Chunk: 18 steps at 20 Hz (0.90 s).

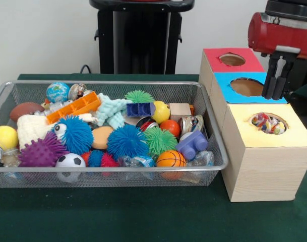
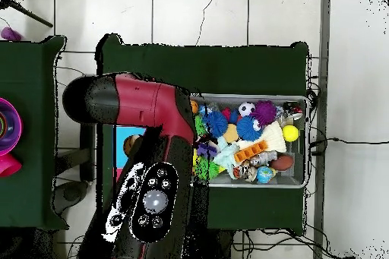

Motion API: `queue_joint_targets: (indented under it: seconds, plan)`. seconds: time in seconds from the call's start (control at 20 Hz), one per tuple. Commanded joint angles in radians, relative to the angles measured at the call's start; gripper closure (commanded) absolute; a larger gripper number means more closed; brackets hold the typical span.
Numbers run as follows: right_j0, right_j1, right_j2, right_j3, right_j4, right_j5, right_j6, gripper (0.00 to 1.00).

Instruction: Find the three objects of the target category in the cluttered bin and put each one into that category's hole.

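The silver wire-mesh bin [image 1: 213, 132] lies at the left, full of toys; it also shows in the overhead view [image 2: 305, 143]. The wooden box with the pale yellow top [image 1: 244, 128] stands at the right front. A crumpled wad of white paper with coloured patches [image 1: 268, 123] lies inside its round hole [image 1: 255, 117]. My gripper [image 1: 276, 97] hangs just behind that hole, over the blue-topped box, its fingers close together with nothing between them. I cannot pick out other wads among the clutter. In the overhead view the arm [image 2: 152, 157] hides the gripper and the yellow box.
The blue-topped box [image 1: 224, 83] and the red-topped box [image 1: 213, 56] stand in a row behind the yellow one. The bin holds spiky rubber balls [image 1: 127, 141], a pale mint fuzzy toy [image 1: 112, 111], an orange block [image 1: 75, 107] and small sports balls [image 1: 171, 159]. The black pedestal [image 1: 140, 38] stands behind.
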Motion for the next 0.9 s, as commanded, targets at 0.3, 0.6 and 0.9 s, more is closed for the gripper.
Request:
queue_joint_targets:
  seconds: [0.3,0.6,0.9]
  plan:
    - [-0.033,0.038,0.11,0.05,-0.026,0.036,0.102,1.0]
    - [-0.037,0.034,0.12,0.087,-0.029,-0.015,0.104,1.0]
    - [-0.039,0.039,0.125,0.092,-0.03,-0.028,0.109,1.0]
